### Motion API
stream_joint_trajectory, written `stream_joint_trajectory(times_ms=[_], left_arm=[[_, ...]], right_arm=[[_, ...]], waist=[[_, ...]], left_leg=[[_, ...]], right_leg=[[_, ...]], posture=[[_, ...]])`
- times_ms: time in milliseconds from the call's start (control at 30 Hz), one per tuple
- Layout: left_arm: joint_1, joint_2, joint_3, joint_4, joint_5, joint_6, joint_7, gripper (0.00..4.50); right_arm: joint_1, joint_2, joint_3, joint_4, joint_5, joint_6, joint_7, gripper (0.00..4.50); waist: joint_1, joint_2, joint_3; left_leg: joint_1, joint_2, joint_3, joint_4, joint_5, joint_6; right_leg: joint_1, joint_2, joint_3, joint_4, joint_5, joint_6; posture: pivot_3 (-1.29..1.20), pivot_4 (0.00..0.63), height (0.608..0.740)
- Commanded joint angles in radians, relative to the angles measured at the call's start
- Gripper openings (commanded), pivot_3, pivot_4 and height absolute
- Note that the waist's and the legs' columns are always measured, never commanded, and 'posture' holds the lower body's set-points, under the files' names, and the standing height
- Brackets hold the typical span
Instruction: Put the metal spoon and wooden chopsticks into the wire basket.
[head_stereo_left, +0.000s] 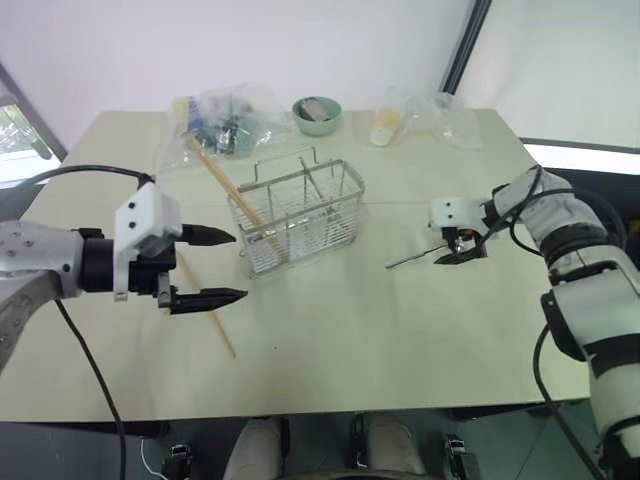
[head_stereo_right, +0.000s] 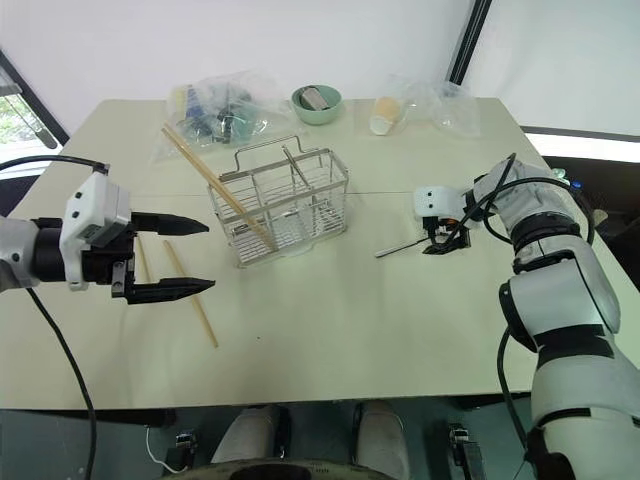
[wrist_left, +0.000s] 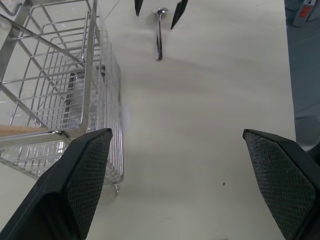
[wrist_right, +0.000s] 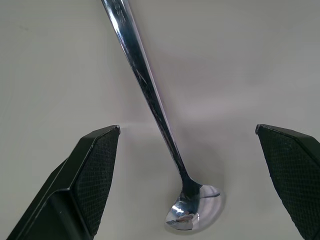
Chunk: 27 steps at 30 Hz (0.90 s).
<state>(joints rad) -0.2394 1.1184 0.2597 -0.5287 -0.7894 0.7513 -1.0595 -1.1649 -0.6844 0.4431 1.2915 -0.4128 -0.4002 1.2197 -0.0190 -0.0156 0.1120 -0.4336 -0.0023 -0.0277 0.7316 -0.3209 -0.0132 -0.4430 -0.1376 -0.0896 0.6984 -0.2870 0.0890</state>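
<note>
The metal spoon (wrist_right: 150, 95) lies flat on the table (head_stereo_left: 400, 330), to the right of the wire basket (head_stereo_left: 297, 215) and apart from it, its handle running toward the basket. The right gripper (head_stereo_left: 459, 250) is poised over the spoon's bowl end with its fingers spread wide: in the right wrist view the bowl sits between the two fingertips, closer to the middle than to either pad, and neither pad touches it (the handle runs straight away from the gripper). One of the wooden chopsticks (head_stereo_left: 228, 194) leans tilted in the basket, its upper end sticking out over the rim toward the plastic bags (head_stereo_left: 225, 120); another chopstick (head_stereo_right: 190, 293) lies on the table to the left of the basket. The left gripper (head_stereo_right: 165, 255) hangs above that loose stick, level and pointing toward the basket, fingers wide apart and holding nothing.
</note>
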Motion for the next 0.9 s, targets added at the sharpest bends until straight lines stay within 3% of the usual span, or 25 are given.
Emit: stream_joint_trajectory(times_ms=[33, 267, 500, 733, 800, 900], left_arm=[[-0.014, 0.006, 0.049, -0.031, -0.024, 0.012, 0.022, 4.50], [-0.051, 0.003, 0.050, -0.022, -0.045, 0.027, 0.057, 4.50], [-0.090, -0.001, 0.029, 0.003, -0.032, 0.016, 0.066, 4.50], [-0.139, -0.015, 0.003, 0.050, -0.001, -0.007, 0.066, 4.50], [-0.153, -0.017, -0.001, 0.065, 0.008, -0.012, 0.063, 4.50], [-0.175, -0.019, -0.004, 0.094, 0.021, -0.022, 0.057, 4.50]], right_arm=[[-0.039, -0.005, -0.002, 0.014, -0.026, -0.005, -0.003, 3.64], [-0.029, -0.002, -0.020, 0.025, -0.035, -0.004, 0.011, 0.02], [-0.004, -0.006, -0.038, 0.015, -0.018, -0.027, 0.009, 0.02], [0.040, -0.018, -0.159, -0.077, 0.143, -0.082, 0.219, 0.02], [0.077, -0.024, -0.201, -0.166, 0.221, -0.059, 0.314, 0.02], [0.254, -0.109, -0.184, -0.525, 0.437, 0.065, 0.390, 0.02]], waist=[[-0.001, 0.000, 0.000], [-0.004, -0.001, -0.001], [-0.004, -0.002, -0.001], [-0.004, -0.003, -0.002], [-0.004, -0.004, -0.002], [0.004, -0.003, -0.002]], left_leg=[[0.000, 0.000, 0.000, 0.000, 0.000, 0.000], [0.000, 0.000, 0.000, 0.000, 0.000, 0.000], [0.002, 0.000, -0.001, 0.000, 0.000, 0.000], [0.002, 0.000, 0.000, 0.000, 0.000, 0.000], [0.002, 0.000, -0.001, 0.000, 0.000, 0.000], [0.002, 0.002, -0.001, 0.000, 0.000, 0.000]], right_leg=[[0.000, 0.000, 0.000, 0.000, 0.000, 0.000], [0.000, 0.002, 0.000, 0.001, 0.000, 0.000], [0.000, 0.003, 0.000, 0.002, 0.000, 0.000], [0.001, 0.003, 0.000, 0.001, 0.000, 0.001], [0.001, 0.003, 0.000, 0.001, 0.001, 0.002], [0.002, 0.003, 0.000, 0.001, 0.002, 0.003]], posture=[[0.00, 0.150, 0.633], [0.00, 0.150, 0.633], [0.00, 0.150, 0.633], [0.00, 0.150, 0.633], [0.00, 0.150, 0.633], [0.00, 0.150, 0.633]])
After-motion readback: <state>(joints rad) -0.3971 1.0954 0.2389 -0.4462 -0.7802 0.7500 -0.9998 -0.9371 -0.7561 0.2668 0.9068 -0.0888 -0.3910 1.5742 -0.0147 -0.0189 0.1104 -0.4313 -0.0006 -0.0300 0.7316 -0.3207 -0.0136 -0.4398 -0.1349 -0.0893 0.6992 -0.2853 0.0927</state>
